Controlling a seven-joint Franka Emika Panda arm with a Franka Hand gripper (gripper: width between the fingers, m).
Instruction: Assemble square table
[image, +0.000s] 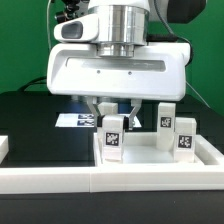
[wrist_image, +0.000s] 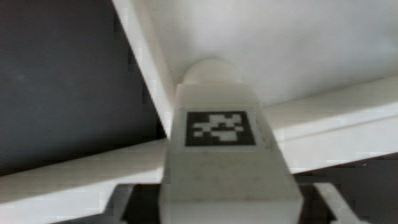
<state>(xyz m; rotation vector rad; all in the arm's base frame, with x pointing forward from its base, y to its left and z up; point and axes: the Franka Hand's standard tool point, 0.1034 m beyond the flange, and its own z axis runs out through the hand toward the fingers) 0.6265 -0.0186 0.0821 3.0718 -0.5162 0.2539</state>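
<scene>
Green wall panels close off the back of the scene, and below them lies a black tabletop (image: 35, 125) with the marker board (image: 72, 120) flat near its middle. A white border rail (image: 60, 181) runs along the near edge.

The white square tray (image: 150, 160) sits just behind that rail, toward the exterior view's right. Four legs stand upright on or right by it. Your pincer (image: 112, 112) hangs over the nearest leg block (image: 112, 137), a finger on each side. Of the other three legs (image: 163, 122) (image: 186, 137), one stands right behind it and two stand apart from it, nearer the tabletop's right edge.

The jaws stand narrow around the block, and the pads already bear on it. The wrist view shows the block's tag (wrist_image: 221, 128) centred, so the alignment looks good. Stay squarely on the flat sides and confirm a firm hold before turning. Then turn the leg where it stands, so you don't catch the tray's rim or knock the neighbouring legs.
</scene>
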